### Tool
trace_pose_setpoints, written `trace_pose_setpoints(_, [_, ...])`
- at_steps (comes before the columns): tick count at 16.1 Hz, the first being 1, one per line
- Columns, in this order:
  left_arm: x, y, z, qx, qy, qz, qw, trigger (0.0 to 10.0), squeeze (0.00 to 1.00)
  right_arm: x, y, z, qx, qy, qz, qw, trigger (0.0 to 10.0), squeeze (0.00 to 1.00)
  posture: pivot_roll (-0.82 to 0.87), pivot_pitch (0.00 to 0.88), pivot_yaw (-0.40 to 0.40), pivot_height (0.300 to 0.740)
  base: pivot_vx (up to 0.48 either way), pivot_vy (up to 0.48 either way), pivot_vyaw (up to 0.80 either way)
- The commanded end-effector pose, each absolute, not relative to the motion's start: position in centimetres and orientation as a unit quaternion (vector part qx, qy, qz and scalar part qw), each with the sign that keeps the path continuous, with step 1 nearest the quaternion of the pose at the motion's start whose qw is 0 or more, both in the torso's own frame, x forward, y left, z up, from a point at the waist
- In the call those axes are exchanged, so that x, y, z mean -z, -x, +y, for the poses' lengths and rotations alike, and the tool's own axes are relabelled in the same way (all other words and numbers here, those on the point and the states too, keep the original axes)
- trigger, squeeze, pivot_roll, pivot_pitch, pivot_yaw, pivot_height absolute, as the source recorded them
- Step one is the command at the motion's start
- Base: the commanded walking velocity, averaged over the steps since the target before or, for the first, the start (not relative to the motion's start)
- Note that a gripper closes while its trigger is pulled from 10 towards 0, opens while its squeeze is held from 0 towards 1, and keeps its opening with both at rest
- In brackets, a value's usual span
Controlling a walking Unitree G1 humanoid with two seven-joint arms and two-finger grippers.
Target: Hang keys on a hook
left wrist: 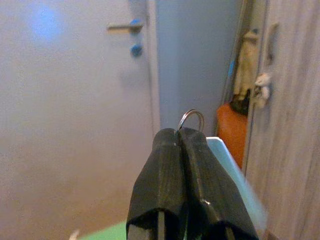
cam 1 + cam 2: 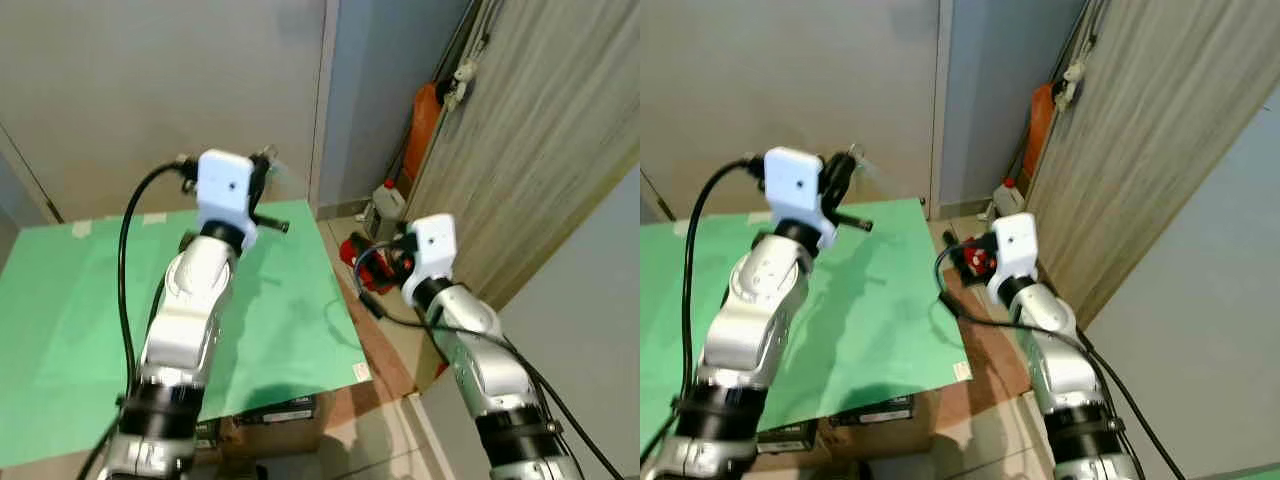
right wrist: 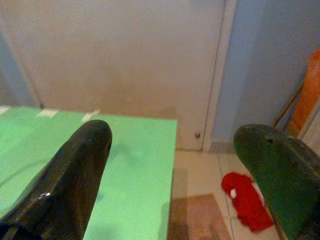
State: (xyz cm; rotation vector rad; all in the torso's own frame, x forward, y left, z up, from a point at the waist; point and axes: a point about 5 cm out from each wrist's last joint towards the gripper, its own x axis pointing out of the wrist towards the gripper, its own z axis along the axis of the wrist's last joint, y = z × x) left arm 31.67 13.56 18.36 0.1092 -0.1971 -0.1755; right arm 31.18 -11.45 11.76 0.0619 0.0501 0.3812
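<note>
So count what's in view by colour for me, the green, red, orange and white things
Green: 1, the green table top
Red: 1, the red cloth on the floor
Orange: 1, the orange object in the corner
White: several, among them the white bottle on the floor
Total: more than 4

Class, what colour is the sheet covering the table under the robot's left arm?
Light green. The sheet shows best in the left eye view.
</note>
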Motion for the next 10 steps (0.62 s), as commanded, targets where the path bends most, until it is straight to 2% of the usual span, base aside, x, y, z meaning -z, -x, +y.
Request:
trace_pose_setpoints(1, [-18.0,-31.3,14.2,0.067,-0.051,-0.090,0.992,0.0,0.00,-12.1,-31.5,-12.3,-0.162,-0.051,0.016,0.985,10.0,0.00,0.04,0.000,-0.026,0.740,0.000,0.000,0.00])
trace_pose_setpoints(2, [-17.1,-30.8,14.6,0.056,-0.056,-0.073,0.994,0.0,0.00,-12.8,-31.9,-12.7,-0.137,-0.075,0.001,0.988,10.0,0.00,0.03,0.000,-0.002,0.740,0.000,0.000,0.00])
trace_pose_setpoints(5, [-15.3,-30.5,14.5,0.063,-0.056,-0.037,0.996,0.0,0.00,-12.4,-31.8,-12.7,-0.127,-0.077,-0.005,0.989,10.0,0.00,0.02,0.000,0.013,0.740,0.000,0.000,0.00])
trace_pose_setpoints(10, [-14.4,-30.4,13.9,0.064,-0.043,-0.034,0.996,0.0,0.00,-11.4,-31.0,-12.8,-0.123,-0.075,0.010,0.990,10.0,0.00,-0.01,0.000,0.021,0.740,0.000,0.000,0.00])
